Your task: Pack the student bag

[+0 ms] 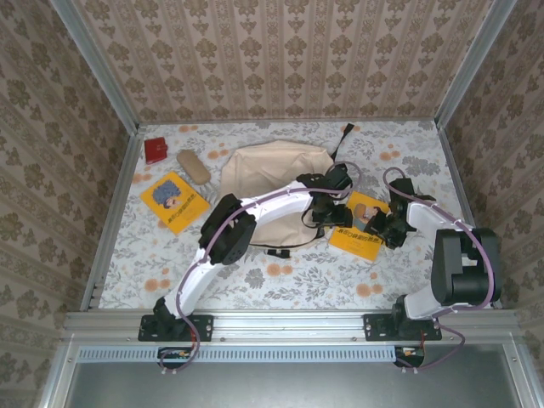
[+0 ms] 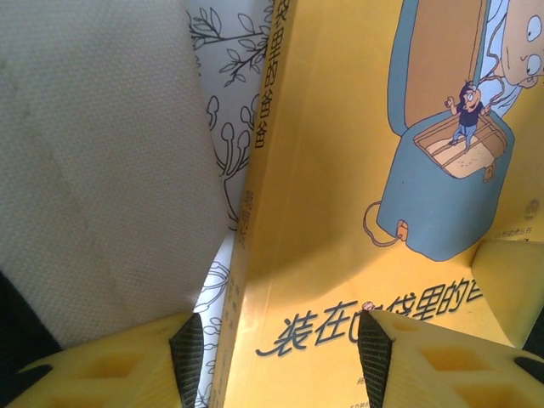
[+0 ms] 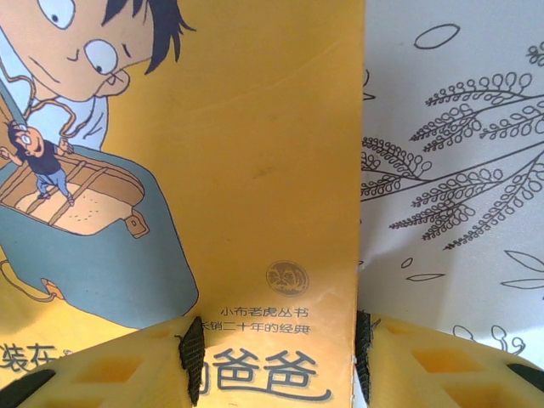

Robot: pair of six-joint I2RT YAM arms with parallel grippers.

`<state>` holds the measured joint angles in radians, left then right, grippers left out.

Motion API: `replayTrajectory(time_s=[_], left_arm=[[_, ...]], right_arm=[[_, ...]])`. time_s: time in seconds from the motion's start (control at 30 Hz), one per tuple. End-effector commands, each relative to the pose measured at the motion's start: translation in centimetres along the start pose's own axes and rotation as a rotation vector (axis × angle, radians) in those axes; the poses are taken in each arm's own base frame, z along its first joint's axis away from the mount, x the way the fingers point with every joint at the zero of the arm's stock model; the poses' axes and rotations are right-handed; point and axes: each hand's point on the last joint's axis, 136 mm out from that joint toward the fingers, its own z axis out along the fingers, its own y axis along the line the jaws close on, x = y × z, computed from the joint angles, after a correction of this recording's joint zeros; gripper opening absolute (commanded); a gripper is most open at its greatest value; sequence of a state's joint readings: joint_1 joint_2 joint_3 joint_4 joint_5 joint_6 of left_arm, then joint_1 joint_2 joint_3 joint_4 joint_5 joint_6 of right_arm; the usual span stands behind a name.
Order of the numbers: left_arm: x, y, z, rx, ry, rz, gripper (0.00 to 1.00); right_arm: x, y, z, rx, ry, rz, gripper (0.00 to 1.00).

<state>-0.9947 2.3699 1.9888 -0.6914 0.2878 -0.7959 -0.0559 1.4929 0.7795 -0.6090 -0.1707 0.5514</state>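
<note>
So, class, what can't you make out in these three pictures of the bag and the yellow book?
Top view: the left arm covers the student bag's middle, hiding any opening there.
Left wrist view: a finger of the left pincer covers part of the yellow book's title.
Right wrist view: whether the right pincer grips the book is unclear.
Top view: the red item is too small to identify.

1. The left arm [image 1: 255,212] stretches forward and to the right, its wrist bent downward.
2. The left gripper [image 2: 280,357] points down, jaws partly apart.
3. The right arm [image 1: 450,255] is folded, its forearm leaning left.
4. The right gripper [image 3: 276,361] sits just right of the left gripper, jaws partly apart.
</note>
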Motion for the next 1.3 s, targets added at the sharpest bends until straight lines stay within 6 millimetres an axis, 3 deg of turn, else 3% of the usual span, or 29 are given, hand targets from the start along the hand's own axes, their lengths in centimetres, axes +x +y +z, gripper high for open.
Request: replayTrajectory(time_s=[0.0,0.13,0.33,0.67,0.8,1.03,1.13,1.27], left_arm=[[1.1,0.4,1.2,-0.029,0.046,-0.021,0.47],[1.4,0.4,1.8,-0.028,0.059,-0.019,0.37],[1.7,0.6,2.5,-0.023,0.078,-0.025,0.3],[1.8,0.7,3.0,-0.012,0.091,-0.018,0.25],[1.6,0.6,2.6,-0.006,0.083,-0.018,0.24],[0.0,-0.9,-0.1,0.04,0.011,0.011,0.27],[-1.1,-1.5,-2.3,0.06,-0.028,0.031,0.35],[-2.8,-1.3,-6.2,0.074,-0.086,0.056,0.48]], right_arm=[[0.6,0.2,-0.5,-0.001,0.033,-0.02,0.51],[0.9,1.3,-0.7,-0.05,0.05,-0.041,0.48],[1.5,4.0,-2.1,-0.084,0.068,-0.153,0.46],[1.0,4.0,-3.6,0.047,-0.008,-0.224,0.39],[1.0,4.4,-3.6,0.034,-0.01,-0.226,0.27],[0.5,4.3,-4.5,0.036,-0.062,-0.213,0.06],[-0.1,4.4,-5.9,0.029,-0.12,-0.212,0.0],[-0.8,4.9,-8.5,-0.009,-0.198,-0.217,0.0]])
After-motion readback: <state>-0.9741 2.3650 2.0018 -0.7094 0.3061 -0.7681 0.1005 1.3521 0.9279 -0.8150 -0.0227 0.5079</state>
